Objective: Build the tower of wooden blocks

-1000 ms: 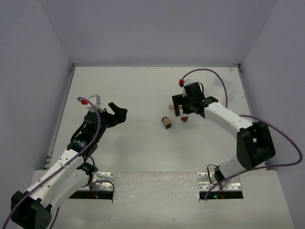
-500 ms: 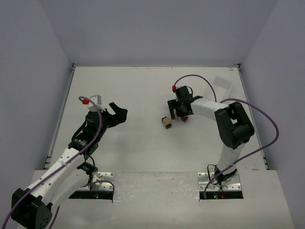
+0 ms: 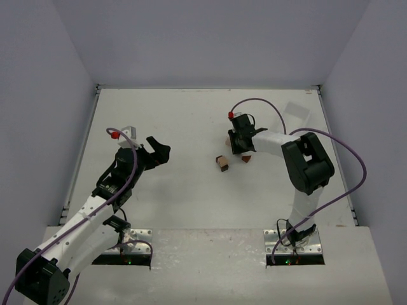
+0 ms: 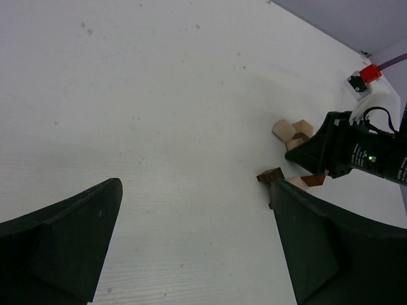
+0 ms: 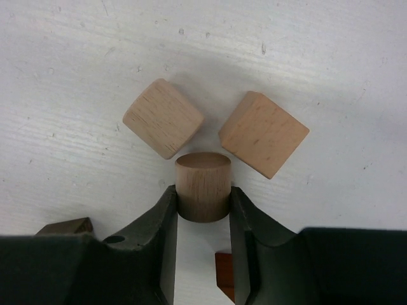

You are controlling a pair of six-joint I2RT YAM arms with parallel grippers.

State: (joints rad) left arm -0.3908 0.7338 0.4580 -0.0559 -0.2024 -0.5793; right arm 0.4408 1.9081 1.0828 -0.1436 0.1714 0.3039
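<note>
The wood block tower's pieces lie loose mid-table. In the right wrist view my right gripper is shut on an upright tan wooden cylinder, one finger pressed on each side. Two pale cubes sit just beyond it, the left one nearly touching the cylinder. A dark brown block and a reddish piece show near the fingers. From above, the right gripper points down beside a small dark-and-tan block and the reddish wedge. My left gripper hangs open, apart to the left.
The left wrist view shows bare white table between my open left fingers, with the blocks and the right gripper farther right. Grey walls enclose the table on three sides.
My right gripper turned downward over the blocks and its fingers came together onto the cylinder. The left arm stayed where it was.
</note>
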